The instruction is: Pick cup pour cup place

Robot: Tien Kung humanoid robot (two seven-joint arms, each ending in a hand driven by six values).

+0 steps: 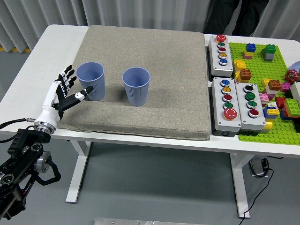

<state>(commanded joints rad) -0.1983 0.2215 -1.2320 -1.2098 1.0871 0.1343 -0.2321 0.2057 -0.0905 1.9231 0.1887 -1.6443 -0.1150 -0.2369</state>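
Note:
Two blue ribbed cups stand upright on the grey mat [154,70]. The left cup [91,81] is near the mat's left edge, and the right cup [136,86] stands about a cup's width to its right. My left hand [69,91] comes in from the lower left with its fingers spread and holds nothing. It sits just left of the left cup, and its thumb tip reaches in front of the cup's lower wall. I cannot tell whether the thumb touches the cup. The cups look empty.
Three grey button boxes [226,102] stand right of the mat. A green baseplate [255,126] with several coloured bricks fills the table's right end. A person in dark clothes [229,16] stands at the far side.

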